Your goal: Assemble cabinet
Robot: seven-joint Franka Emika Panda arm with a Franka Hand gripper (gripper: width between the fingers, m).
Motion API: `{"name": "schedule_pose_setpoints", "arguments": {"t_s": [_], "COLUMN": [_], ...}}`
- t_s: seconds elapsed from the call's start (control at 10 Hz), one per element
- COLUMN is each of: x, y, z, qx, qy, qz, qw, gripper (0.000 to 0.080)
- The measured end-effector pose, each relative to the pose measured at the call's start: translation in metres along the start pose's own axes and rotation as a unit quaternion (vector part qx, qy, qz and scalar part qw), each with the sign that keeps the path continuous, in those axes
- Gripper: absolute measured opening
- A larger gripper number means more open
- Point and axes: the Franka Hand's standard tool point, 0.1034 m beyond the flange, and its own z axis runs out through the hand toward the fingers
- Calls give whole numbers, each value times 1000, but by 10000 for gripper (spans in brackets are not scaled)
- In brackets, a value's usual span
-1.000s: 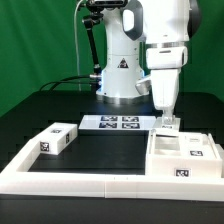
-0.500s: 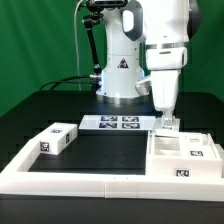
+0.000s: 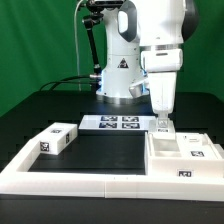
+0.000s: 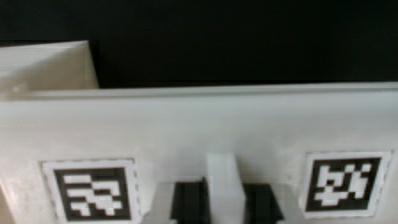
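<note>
- The cabinet's large matte white hollow box shell (image 3: 200,172) sits on the counter at the exterior view's right, inside the front corner of the border rail; black-and-white square tags show on its front wall and on white surfaces within it
- In the wrist view a white wall of the shell (image 4: 214,120) fills the lower part of the picture, with one square tag (image 4: 89,188) and a second tag (image 4: 342,182) on either side of the fingers
- A small rectangular white tagged block (image 3: 57,139) lies well apart from the shell, at the exterior view's left
- The end effector (image 3: 164,122) hangs straight down at the shell's far left corner; its jaws are narrow, and the dark fingers (image 4: 187,202) pinch a thin white strip (image 4: 221,178) standing upright between them; which cabinet part that strip is I cannot tell
- The white robot arm (image 3: 160,50) stands upright above the shell
- The marker board (image 3: 120,123) lies flat behind, between block and shell
- The long low white border rail (image 3: 80,182) runs along the front
- The black counter (image 3: 100,150) carries everything; a green backdrop (image 3: 30,40) hangs behind
</note>
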Motion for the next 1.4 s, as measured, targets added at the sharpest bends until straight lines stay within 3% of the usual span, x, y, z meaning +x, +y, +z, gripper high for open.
{"name": "schedule_pose_setpoints", "arguments": {"t_s": [0.3, 0.7, 0.9, 1.4], "x": [0, -4, -4, -4], "y": [0, 26, 28, 29], "z": [0, -1, -1, -1], "qx": [1, 10, 16, 15], "qy": [0, -7, -11, -10], "qz": [-1, -29, -31, -31], "qw": [1000, 1000, 999, 999], "gripper": [69, 70, 70, 70]}}
